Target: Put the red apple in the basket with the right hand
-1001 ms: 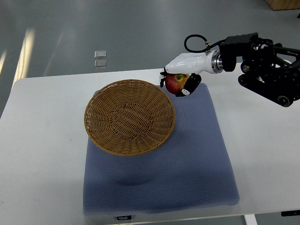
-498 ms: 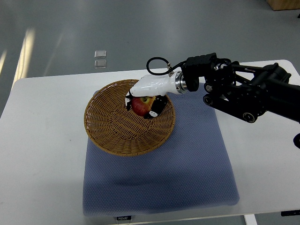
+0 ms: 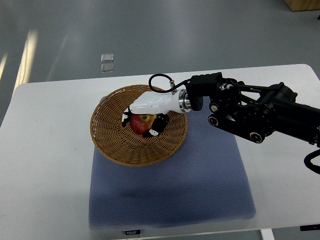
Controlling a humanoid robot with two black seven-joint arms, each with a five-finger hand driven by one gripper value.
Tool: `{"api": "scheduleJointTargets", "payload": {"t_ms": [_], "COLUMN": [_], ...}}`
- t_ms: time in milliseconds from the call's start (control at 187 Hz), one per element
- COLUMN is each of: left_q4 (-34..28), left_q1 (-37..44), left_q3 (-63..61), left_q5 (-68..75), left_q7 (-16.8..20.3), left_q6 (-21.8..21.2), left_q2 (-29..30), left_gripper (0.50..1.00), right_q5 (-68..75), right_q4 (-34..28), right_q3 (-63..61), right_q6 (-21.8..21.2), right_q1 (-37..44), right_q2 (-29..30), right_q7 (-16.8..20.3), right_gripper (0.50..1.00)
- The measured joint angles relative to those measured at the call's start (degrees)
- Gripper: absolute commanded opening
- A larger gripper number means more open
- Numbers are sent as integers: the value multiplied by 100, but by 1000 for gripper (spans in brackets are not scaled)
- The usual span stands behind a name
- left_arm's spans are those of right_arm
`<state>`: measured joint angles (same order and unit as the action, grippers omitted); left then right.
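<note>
Resting nearest: blue mat (image 3: 170, 195), a soft, dimpled fabric rectangle on the white bench (image 3: 45, 165), its near edge well short of the basket.
Basket: basket (image 3: 112, 145), round, shallow and woven from stiff tan wicker, sits on the mat's far left part, partly overhanging the bench.
Apple: red apple (image 3: 141, 123) with a yellow patch, inside the basket, right of its middle, low over or on the weave; contact cannot be told.
Handling: judged firm, smooth, fairly light and round, so it may roll in the bowl and bruise if dropped; best held around its widest part.
Robot hand: right robot hand (image 3: 145, 111), white shell with dark fingers, is closed around the apple from above.
Arm: black, reaching in from the basket's right.
</note>
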<state>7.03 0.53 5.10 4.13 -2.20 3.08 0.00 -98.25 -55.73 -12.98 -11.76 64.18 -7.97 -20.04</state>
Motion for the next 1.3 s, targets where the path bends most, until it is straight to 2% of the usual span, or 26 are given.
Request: {"api": "scheduleJointTargets", "payload": {"t_ms": [289, 294, 540, 653, 771, 776, 808, 1161, 1300], "left_q4": [0, 0, 0, 0, 0, 0, 0, 0, 0], "left_q1": [-2, -1, -2, -1, -2, -2, -1, -4, -2], "left_q3": [0, 0, 0, 0, 0, 0, 0, 0, 0], "left_q5": [0, 0, 0, 0, 0, 0, 0, 0, 0], "left_q7": [0, 0, 0, 0, 0, 0, 0, 0, 0], "left_q6": [0, 0, 0, 0, 0, 0, 0, 0, 0], "left_q2": [0, 0, 0, 0, 0, 0, 0, 0, 0], "left_gripper": [1000, 1000, 1000, 1000, 1000, 1000, 1000, 1000, 1000], "right_q5": [34, 34, 35, 38, 63, 66, 77, 283, 1090], "right_q4": [-7, -7, -8, -9, -9, -9, -9, 55, 198], "right_q3": [-12, -12, -36, -81, -115, -116, -124, -834, -1411], "right_q6": [84, 84, 94, 95, 112, 114, 124, 234, 213], "right_q1": [-58, -60, -122, -120, -92, -90, -83, -107, -261], "right_q2": [36, 37, 44, 20, -37, -39, -50, -338, -361], "right_q7": [0, 0, -3, -9, -9, -9, -9, -33, -46], "right_gripper": [791, 807, 823, 858, 862, 882, 905, 909, 909]}}
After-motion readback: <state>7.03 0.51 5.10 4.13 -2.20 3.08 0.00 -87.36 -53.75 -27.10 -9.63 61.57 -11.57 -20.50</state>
